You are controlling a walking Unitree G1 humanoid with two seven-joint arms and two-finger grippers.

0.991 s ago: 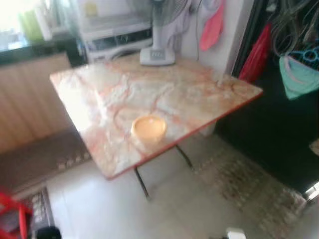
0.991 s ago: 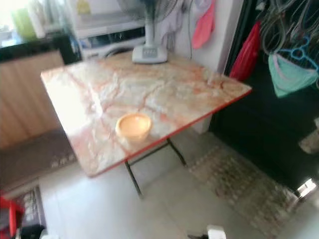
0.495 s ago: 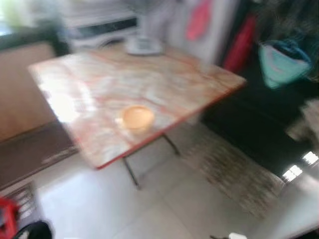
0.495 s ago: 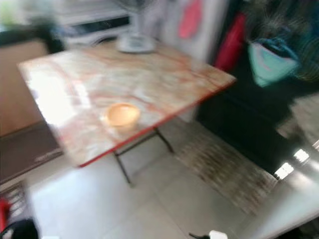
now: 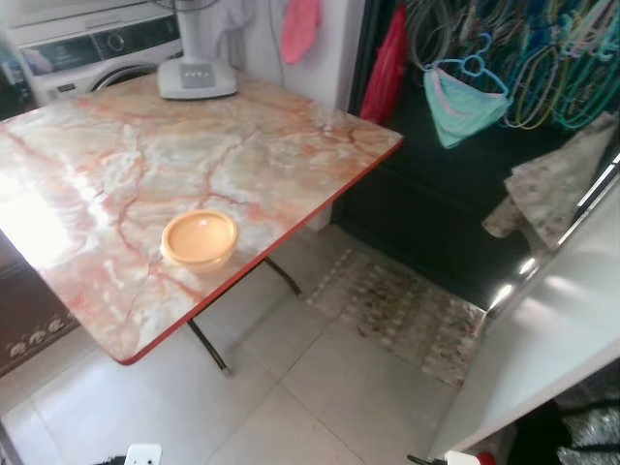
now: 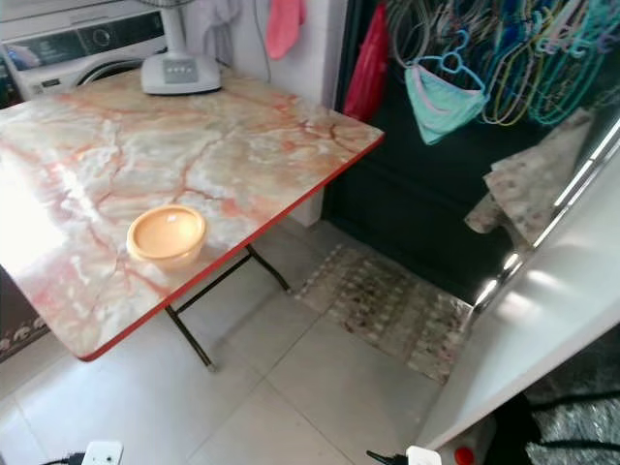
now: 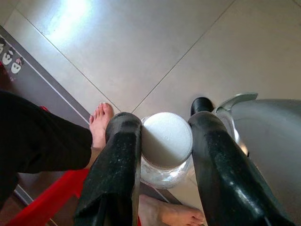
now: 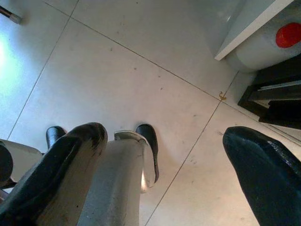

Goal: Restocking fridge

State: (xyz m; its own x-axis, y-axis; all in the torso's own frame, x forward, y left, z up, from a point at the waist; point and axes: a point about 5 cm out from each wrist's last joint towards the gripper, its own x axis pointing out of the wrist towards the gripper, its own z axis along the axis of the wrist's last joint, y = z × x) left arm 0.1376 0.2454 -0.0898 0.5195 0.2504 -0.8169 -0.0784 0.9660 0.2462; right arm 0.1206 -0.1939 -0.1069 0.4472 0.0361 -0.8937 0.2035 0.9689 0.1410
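Jar (image 7: 165, 150) w/ a white ribbed lid sits pinched between the 2 black fingers (image 7: 117, 174) of the left gripper (image 7: 164, 155), hanging low over the grey floor tiles (image 7: 141, 52). Body looks like clear glass or hard plastic; can't tell which, nor what's inside. My guess: stiff, smooth-walled, moderately heavy if full, and breakable if it drops on tile. Fingers press the sides right under the lid, so the ribbed rim acts as a stop against slipping down. Probably best kept upright, w/ no quick swings. For shelving, the same side hold just below the lid seems right.

Right gripper (image 8: 164, 165) hangs idle over the tiles, its 2 fingers (image 8: 51, 174) spread wide w/ nothing between them.

Count, as far as visible:
- 1 jar, in the left gripper
- 1 orange bowl (image 5: 199, 238) near the front edge of the marble-pattern folding table (image 5: 291, 145)
- 1 fan base (image 5: 197, 77) at the table's far side
- 1 washing machine (image 5: 92, 53) behind the table
- 1 patterned mat (image 5: 397, 310) on the floor by the dark doorway
- 1 white open door panel (image 5: 552, 339) at the robot's right, likely the fridge, approx where the jar should go
- 1 red-capped container (image 8: 287, 35) beside that panel
- 2 bare feet (image 7: 101, 125) of a person close behind the left gripper; watch clearance there.
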